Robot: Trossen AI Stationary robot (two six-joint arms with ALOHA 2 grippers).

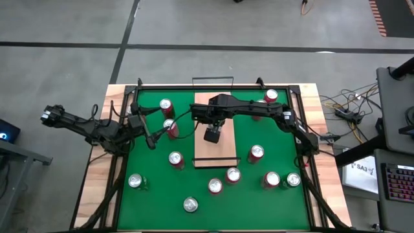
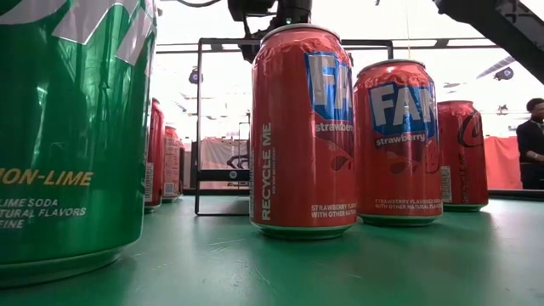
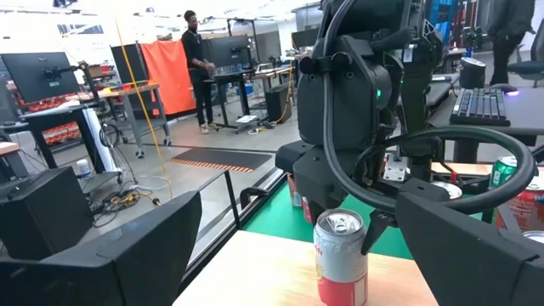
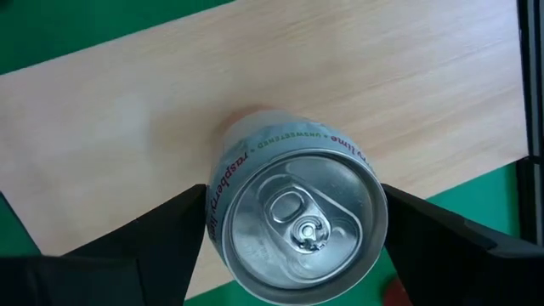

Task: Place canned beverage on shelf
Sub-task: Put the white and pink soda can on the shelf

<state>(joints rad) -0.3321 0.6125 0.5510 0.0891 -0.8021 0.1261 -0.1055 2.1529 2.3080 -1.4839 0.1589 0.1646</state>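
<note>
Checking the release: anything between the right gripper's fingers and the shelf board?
Yes: a can stands upright on the shelf between the right gripper's open fingers, seen in the right wrist view.

A red-and-white can [image 3: 341,258] stands upright on the pale wood shelf [image 3: 255,272] — the right gripper [image 3: 357,153] hangs directly above it, its dark fingers down either side of the can's top without visibly clamping it. Beyond the shelf lies green mat [image 3: 272,212], more cans [image 3: 514,174] off to the can's side, and — far behind — a person [image 3: 197,64] standing at a desk.
</note>
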